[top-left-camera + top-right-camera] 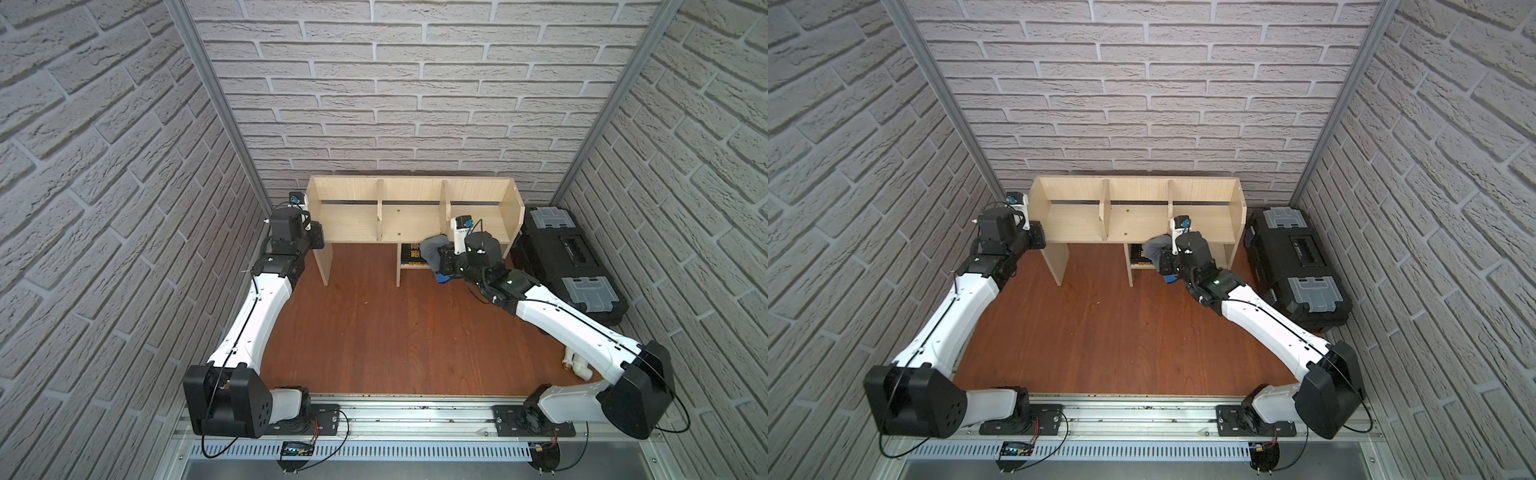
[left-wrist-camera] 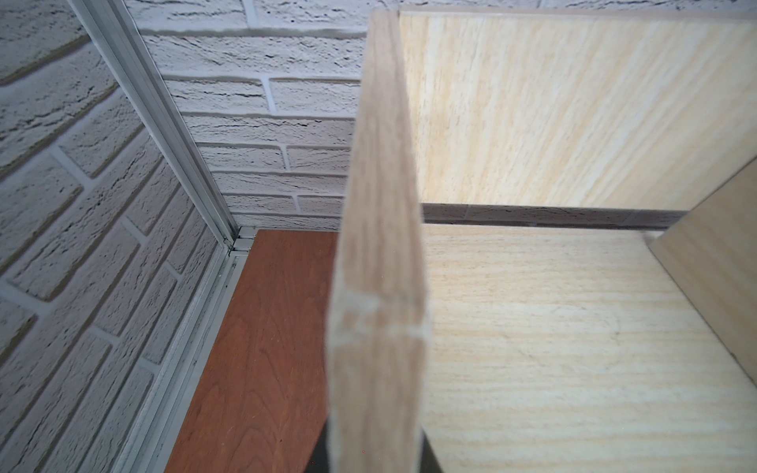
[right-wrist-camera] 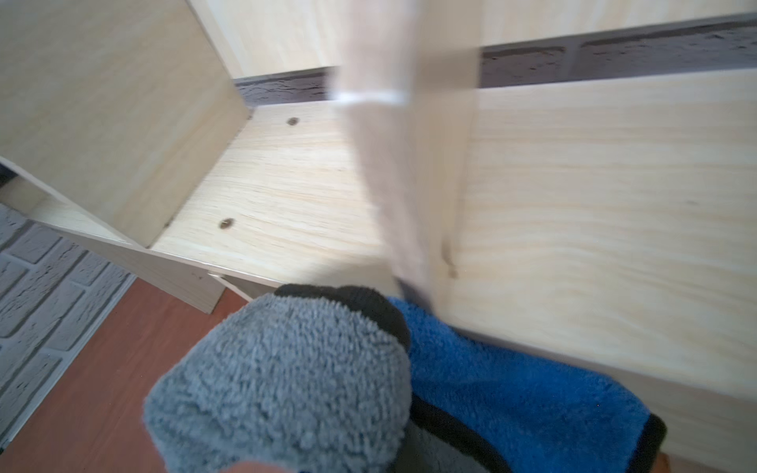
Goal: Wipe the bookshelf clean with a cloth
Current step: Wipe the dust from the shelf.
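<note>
bookshelf (image 1: pixel 411 220) lies lengthwise along the back wall (image 1: pixel 395 104); left end effector (image 1: pixel 319 237) clamps it, right end effector (image 1: pixel 441 261) clamps cloth (image 3: pixel 286 368).

Edge-on side panel (image 2: pixel 379 245) of bookshelf (image 2: pixel 553 336)

Both arms reach forward from their bases. The left arm (image 1: pixel 257 316) runs out nearly straight. Its left gripper (image 1: pixel 316 235) is pinched closed with the bookshelf (image 1: pixel 349 220) side panel between the fingers, I think; the wrist view's blurry right there. The right arm (image 1: pixel 561 320) angles inward with the wrist tipped down, and the right gripper (image 1: pixel 442 259) is clamped on the cloth (image 1: pixel 430 249), which bunches past its fingertips.
</note>
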Controlling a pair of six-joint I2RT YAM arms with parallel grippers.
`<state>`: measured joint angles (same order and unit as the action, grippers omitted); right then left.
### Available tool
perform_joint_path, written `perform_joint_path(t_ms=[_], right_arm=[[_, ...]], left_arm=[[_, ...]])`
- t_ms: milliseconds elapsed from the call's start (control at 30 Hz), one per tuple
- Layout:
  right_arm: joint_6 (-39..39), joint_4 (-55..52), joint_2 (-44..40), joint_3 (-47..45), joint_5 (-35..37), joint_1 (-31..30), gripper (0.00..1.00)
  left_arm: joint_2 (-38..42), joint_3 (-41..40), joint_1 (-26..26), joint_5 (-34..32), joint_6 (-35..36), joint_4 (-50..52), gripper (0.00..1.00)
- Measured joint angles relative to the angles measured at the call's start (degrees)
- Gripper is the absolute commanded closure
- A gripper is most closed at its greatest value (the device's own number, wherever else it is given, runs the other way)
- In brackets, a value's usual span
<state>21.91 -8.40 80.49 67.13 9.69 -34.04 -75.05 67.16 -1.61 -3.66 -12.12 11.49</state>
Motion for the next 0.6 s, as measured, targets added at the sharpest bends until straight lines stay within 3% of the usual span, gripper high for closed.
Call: perform_joint_path(t_ms=[167,333,467,600], right_arm=[[-0.55,0.44,6.29,4.46,1.29,-5.22,0.97],[-1.73,0.11,4.22,2.43,5.7,-6.14,0.97],[-2.43,-1.51,-2.93,-2.51,8.81,-1.7,0.97],[-2.75,-3.37,-12.39,-6.62,11.65,7.21,0.97]], left_arm=[[0.0,0.0,0.0,0.0,0.07,0.0,1.0],[0.0,0.0,0.0,0.0,0.07,-0.02,1.0],[0.0,0.0,0.0,0.0,0.07,-0.02,1.0],[0.0,0.0,-0.02,-0.02,0.07,-0.02,1.0]])
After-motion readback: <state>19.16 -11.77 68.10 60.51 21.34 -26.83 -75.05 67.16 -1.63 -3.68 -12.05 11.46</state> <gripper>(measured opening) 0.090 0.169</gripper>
